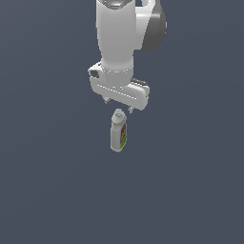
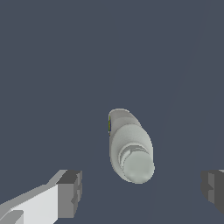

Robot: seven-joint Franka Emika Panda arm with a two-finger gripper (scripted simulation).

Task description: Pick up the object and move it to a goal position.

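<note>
Hand (image 1: pixel 117 106) above upright bottle (image 1: pixel 118 131), fingers spread (no contact).

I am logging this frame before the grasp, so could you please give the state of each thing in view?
bottle: upright on the surface, cap on, not held
pincer: open, directly above the bottle's cap, fingers wide apart and touching nothing

Claw (image 1: pixel 118 105) spread, hovering just above upright bottle (image 1: pixel 118 131), not touching
</note>
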